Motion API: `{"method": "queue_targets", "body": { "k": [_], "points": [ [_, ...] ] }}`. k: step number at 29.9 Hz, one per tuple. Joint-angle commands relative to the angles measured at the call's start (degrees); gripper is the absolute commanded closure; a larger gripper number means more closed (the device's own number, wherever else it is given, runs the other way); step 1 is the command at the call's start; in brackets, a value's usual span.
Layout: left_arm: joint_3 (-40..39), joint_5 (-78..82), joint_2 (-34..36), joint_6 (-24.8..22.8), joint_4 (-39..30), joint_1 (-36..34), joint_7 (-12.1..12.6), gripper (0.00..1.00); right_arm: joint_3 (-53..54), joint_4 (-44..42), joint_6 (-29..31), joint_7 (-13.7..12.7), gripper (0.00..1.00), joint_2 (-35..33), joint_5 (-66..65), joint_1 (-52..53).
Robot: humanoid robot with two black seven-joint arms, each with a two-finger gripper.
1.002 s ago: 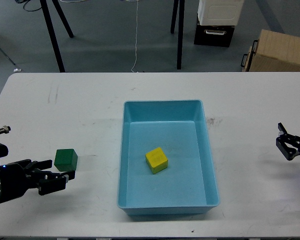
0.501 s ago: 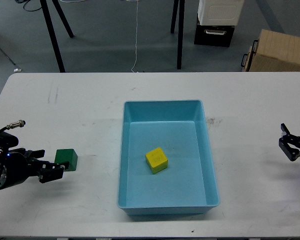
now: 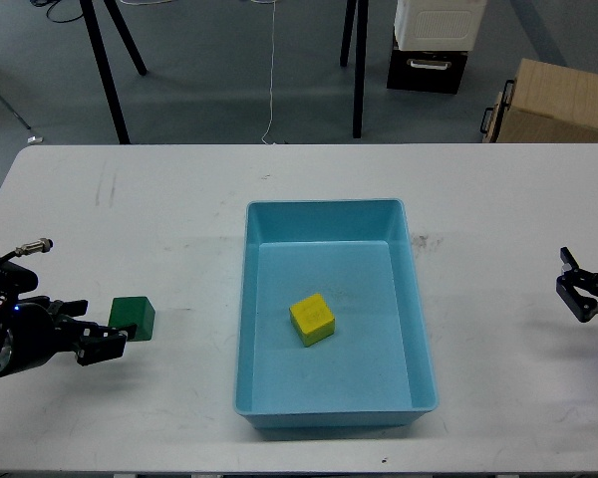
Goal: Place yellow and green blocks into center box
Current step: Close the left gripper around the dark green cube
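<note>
Since half a second ago almost nothing moved: left fingers (image 3: 110, 341) apart, tips touching the green block (image 3: 132, 318) just ahead on the surface (image 3: 179, 219). Yellow block (image 3: 312, 319) sits in the box (image 3: 419, 329); right fingers (image 3: 578, 289) apart, idle. Judgement: straddle the block squarely before closing.

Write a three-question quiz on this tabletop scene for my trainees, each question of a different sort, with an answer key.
1. True or false: the yellow block already lies inside the blue box.
2. Which gripper is nearer the green block? A) left gripper B) right gripper
3. Fill in: the green block rests on the ____, outside the box.

Key: 1 true. 2 A; its open fingers reach the block's near side, and whether they touch cannot be told. 3 table.
</note>
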Motion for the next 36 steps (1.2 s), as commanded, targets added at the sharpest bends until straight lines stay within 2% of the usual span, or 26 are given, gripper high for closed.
{"method": "queue_targets", "body": {
  "k": [1, 21, 36],
  "points": [
    [0.1, -0.1, -2.2, -1.3, 0.6, -0.2, 0.1, 0.00, 0.0, -0.1, 0.0, 0.0, 0.00, -0.2, 0.0, -0.4],
    [0.1, 0.0, -3.1, -5.1, 3.5, -1.9, 0.2, 0.00, 0.1, -0.2, 0.0, 0.0, 0.00, -0.2, 0.0, -1.0],
    [1.0, 0.0, -4.8, -5.1, 4.6, -4.3, 0.1, 0.00, 0.0, -0.3, 0.0, 0.0, 0.00, -0.2, 0.0, -1.5]
  ]
}}
